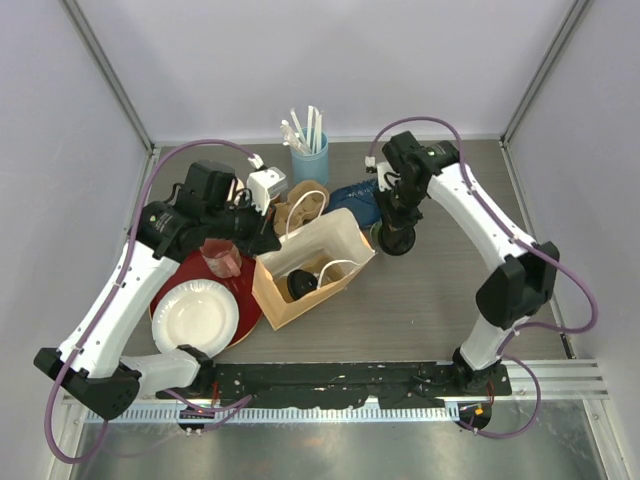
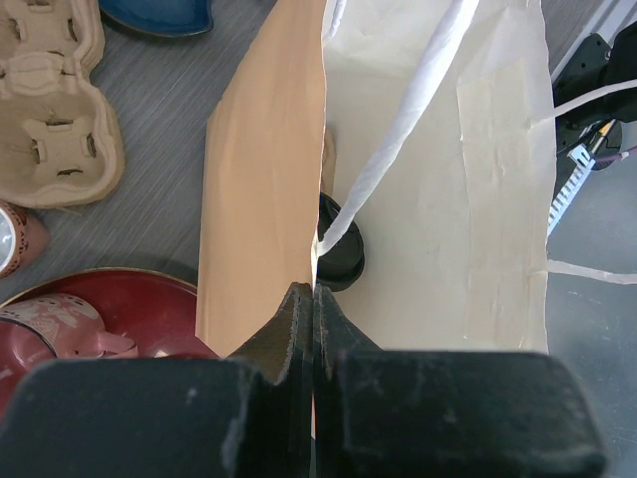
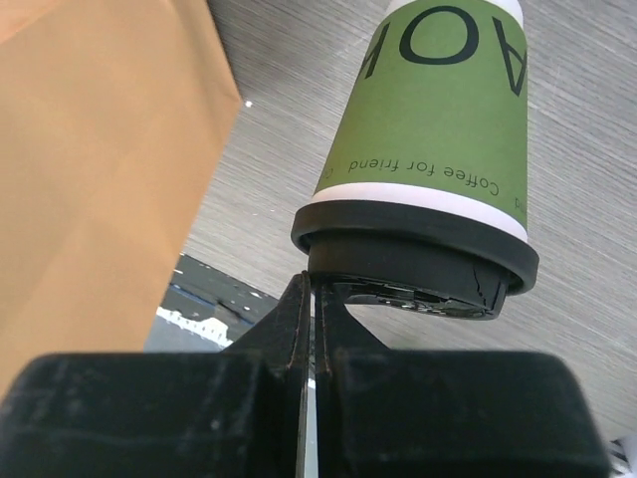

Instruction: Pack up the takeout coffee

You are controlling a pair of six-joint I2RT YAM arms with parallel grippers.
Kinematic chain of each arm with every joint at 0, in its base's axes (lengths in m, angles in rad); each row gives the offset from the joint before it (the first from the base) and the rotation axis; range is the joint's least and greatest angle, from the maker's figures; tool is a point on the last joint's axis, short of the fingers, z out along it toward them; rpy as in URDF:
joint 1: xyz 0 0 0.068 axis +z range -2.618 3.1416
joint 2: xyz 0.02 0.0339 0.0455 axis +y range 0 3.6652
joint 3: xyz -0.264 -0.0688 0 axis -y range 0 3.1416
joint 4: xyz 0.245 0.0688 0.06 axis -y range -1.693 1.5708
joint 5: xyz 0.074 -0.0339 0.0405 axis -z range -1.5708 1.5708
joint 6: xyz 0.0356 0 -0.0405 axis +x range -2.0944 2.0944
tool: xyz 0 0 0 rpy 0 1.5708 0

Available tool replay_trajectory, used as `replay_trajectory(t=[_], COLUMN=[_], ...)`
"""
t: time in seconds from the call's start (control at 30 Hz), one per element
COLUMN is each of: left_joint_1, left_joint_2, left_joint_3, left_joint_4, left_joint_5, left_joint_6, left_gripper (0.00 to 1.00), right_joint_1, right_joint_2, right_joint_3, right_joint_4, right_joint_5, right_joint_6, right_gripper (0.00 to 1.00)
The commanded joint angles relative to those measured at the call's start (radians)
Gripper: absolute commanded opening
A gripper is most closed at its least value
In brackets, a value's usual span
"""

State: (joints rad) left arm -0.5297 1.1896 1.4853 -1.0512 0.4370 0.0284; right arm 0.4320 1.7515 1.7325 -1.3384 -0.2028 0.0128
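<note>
Across the grey wood-grain table (image 1: pixel 430 300), closed in by plain white walls (image 1: pixel 320 60) with metal corner posts, sit a red plate (image 1: pixel 250 310) carrying a white paper plate (image 1: pixel 195 318), a pink mug (image 1: pixel 222 258), a cardboard cup carrier (image 2: pixel 55 110), a blue bowl (image 1: pixel 355 200) and a blue holder of white sticks (image 1: pixel 310 158). At the centre stands an open paper bag (image 2: pixel 259 179), brown outside and cream inside, with white handles. The green cup (image 3: pixel 428 129) hangs above the table to the right of the bag; its side reads "Coffee for friend" in small print, under large dark letters cut off by the frame. The left gripper (image 2: pixel 314 299) is pinched tight on the bag's upper edge. A black-lidded cup (image 2: pixel 341 254) stands inside the bag. The right gripper (image 3: pixel 314 294) has its fingers pressed together, tips pinching the rim of the green cup's black lid.
</note>
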Motion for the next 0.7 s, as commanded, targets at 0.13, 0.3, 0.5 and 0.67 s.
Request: replay_trajectory(t=[0.13,0.3,0.5,0.67], left_joint_1=[0.01,0.022,0.03,0.036], left_joint_2=[0.014,0.036,0.073,0.084], left_joint_3=[0.047,0.067,0.095,0.096], left_joint_4=[0.028,0.004,0.0,-0.003], left_joint_5=[0.012,0.031,0.051,0.063], left_joint_6=[-0.024,-0.001,0.021,0.024], left_gripper=[0.0,0.0,0.0,0.0], right_joint_1=[0.017,0.022,0.033,0.079], right_joint_2=[-0.164,-0.27,-0.331,-0.339], right_joint_3=[-0.048,-0.198,-0.292,-0.336], right_joint_4=[-0.168,-0.166,-0.168,-0.168], right_joint_5=[0.029,-0.032,-0.174,-0.259], right_joint_6=[0.185,0.223,0.234,0.233], right_gripper=[0.01,0.01,0.01,0.01])
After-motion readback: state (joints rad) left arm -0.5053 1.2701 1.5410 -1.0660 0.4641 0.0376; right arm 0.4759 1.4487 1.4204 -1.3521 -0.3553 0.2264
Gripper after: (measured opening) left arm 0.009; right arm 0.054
